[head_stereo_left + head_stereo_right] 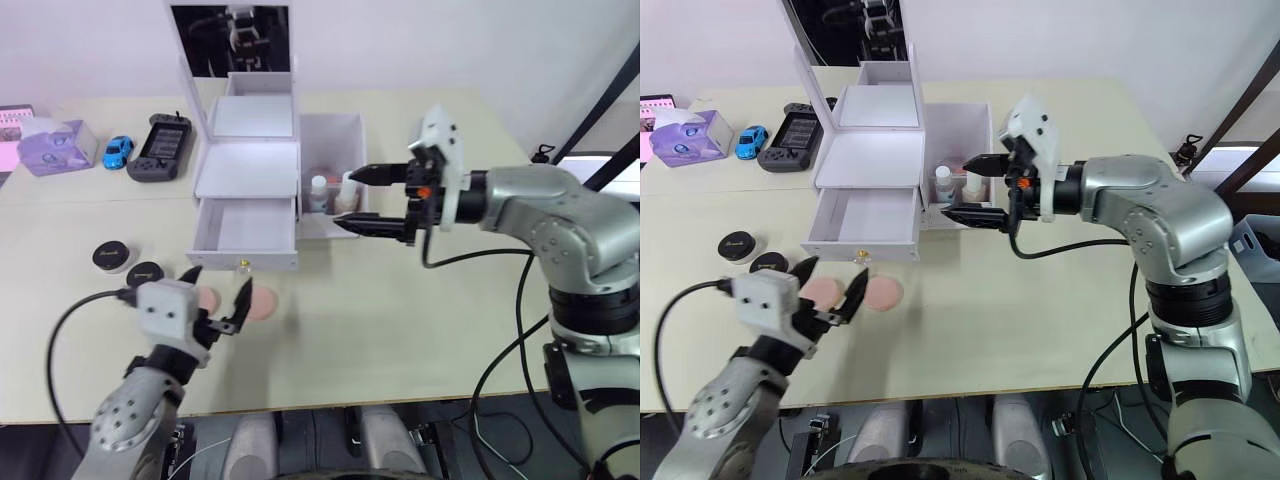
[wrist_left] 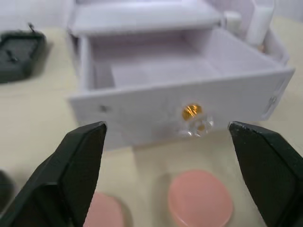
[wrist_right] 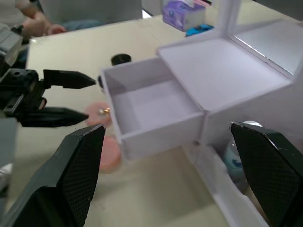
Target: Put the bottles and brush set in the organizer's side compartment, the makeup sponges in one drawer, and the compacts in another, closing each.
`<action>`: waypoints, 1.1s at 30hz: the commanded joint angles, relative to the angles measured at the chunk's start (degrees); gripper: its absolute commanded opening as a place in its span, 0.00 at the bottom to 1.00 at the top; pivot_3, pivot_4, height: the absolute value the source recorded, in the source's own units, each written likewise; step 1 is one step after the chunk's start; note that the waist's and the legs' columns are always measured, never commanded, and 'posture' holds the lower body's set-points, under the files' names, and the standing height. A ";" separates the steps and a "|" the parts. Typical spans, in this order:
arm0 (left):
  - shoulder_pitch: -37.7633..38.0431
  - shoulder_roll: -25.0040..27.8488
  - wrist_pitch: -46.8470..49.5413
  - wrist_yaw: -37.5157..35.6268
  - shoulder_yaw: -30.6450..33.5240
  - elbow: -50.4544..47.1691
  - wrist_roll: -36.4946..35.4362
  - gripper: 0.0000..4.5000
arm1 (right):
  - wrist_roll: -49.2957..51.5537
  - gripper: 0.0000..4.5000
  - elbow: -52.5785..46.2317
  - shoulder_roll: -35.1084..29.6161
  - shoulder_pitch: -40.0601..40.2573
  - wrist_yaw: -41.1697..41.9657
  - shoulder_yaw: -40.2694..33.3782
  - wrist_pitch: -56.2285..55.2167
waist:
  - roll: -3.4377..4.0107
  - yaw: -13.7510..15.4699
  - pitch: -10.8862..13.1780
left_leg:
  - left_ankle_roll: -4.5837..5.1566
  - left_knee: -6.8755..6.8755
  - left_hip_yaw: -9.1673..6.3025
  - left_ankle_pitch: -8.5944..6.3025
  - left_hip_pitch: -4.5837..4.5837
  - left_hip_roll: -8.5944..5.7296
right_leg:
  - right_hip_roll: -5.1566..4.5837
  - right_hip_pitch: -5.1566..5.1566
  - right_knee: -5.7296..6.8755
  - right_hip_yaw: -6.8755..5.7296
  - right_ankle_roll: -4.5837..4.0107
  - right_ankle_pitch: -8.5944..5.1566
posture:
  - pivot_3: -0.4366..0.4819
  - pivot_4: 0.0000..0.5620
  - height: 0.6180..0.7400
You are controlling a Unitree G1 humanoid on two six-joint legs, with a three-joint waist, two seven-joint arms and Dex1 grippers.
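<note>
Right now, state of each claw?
Left claw: open, empty, over the pink sponges in front of the open drawer.
Right claw: open, empty, beside the side bin.

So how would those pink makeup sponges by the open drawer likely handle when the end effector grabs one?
The makeup sponges lie flat and thin on the table, so pinching an edge probably needs the fingertips at table level. They look soft, likely light and squashy. Being flat discs, they should slide when nudged, not roll.
</note>
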 commanded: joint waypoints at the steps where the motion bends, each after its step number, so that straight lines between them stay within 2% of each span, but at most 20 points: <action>1: 1.28 3.19 -5.25 -5.81 8.32 0.03 -4.87 0.99 | 2.18 1.00 -0.49 -3.43 1.10 4.06 -4.08 -2.18 | -0.01 0.20 -0.01 | 0.00 0.01 0.01 0.00 -0.02 0.00 | -0.01 -0.01 -0.01 0.00 0.00 0.00 | 0.48 0.27 1.00; 3: -1.24 7.77 -7.21 -10.59 17.04 6.64 -9.73 0.99 | 0.99 1.00 0.70 -7.04 3.21 7.39 -4.48 -4.33 | -0.03 0.46 0.00 | 0.00 0.03 -0.02 0.00 -0.02 0.00 | 0.00 -0.11 0.00 -0.04 0.00 0.00 | 0.48 0.27 1.00; 6: -7.83 15.97 -7.78 -15.82 25.97 17.96 -14.79 0.99 | -1.30 1.00 2.06 -11.98 6.89 10.45 -5.18 -7.72 | -0.02 0.20 0.03 | -0.04 0.07 -0.06 -0.02 -0.02 0.00 | 0.00 -0.35 -0.05 -0.10 -0.02 0.00 | 0.48 0.27 1.00; 10: -17.70 27.17 -7.20 -22.91 29.89 34.00 -16.70 0.99 | -5.77 1.00 6.43 -15.28 11.00 9.40 -6.96 -12.71 | -0.01 -0.11 0.07 | -0.09 0.09 -0.03 -0.05 -0.08 0.00 | -0.01 -0.29 -0.56 -0.10 -0.09 0.05 | 0.48 0.27 1.00; 15: -30.32 39.32 -8.62 -34.21 26.34 54.11 -15.42 0.99 | -6.06 1.00 10.81 -18.88 16.13 8.31 -9.23 -8.08 | -0.17 -0.01 0.03 | -0.03 0.08 0.66 -0.01 -0.34 -0.08 | -0.49 -0.39 -0.55 -0.07 -0.53 0.37 | 0.48 0.27 1.00; 17: -34.14 42.35 -7.44 -39.62 24.18 58.95 -16.56 0.99 | -6.11 1.00 10.78 -18.91 18.71 7.74 -11.01 -8.57 | -0.17 0.14 0.03 | -0.10 0.01 0.71 -0.05 -0.40 -0.08 | -0.50 -0.48 -0.54 -0.07 -0.58 0.42 | 0.48 0.27 1.00; 20: -35.72 47.29 -3.32 -48.44 19.38 62.48 -16.74 0.99 | -6.61 1.00 10.71 -18.46 21.65 6.39 -13.47 -10.10 | -0.16 0.23 0.03 | -0.06 -0.11 0.71 -0.16 -0.41 -0.08 | -0.47 -0.53 -0.51 -0.08 -0.51 0.40 | 0.48 0.27 1.00; 23: -36.61 51.52 -5.44 -55.01 15.65 66.95 -13.54 0.99 | -7.80 1.00 11.96 -17.79 23.77 4.23 -16.38 -12.90 | -0.15 0.06 0.03 | 0.17 -0.11 0.72 -0.29 -0.38 -0.02 | -0.38 -0.56 -0.46 -0.08 -0.39 0.32 | 0.48 0.27 1.00; 29: -42.83 54.98 -14.28 -57.77 10.33 78.84 -5.50 0.99 | -9.13 1.00 14.15 -17.75 28.69 6.07 -21.75 -21.38 | -0.17 0.26 0.05 | 0.19 -0.03 0.71 -0.30 -0.19 0.09 | -0.27 -0.57 -0.07 -0.07 -0.38 0.31 | 0.48 0.27 1.00; 33: -46.62 55.22 -17.25 -57.74 8.78 84.44 -2.63 0.99 | -10.31 1.00 17.22 -18.04 29.86 7.36 -23.34 -26.75 | -0.17 0.21 0.05 | 0.18 0.00 0.79 -0.30 0.24 0.09 | -0.33 -0.33 0.07 -0.02 -0.19 0.19 | 0.48 0.27 1.00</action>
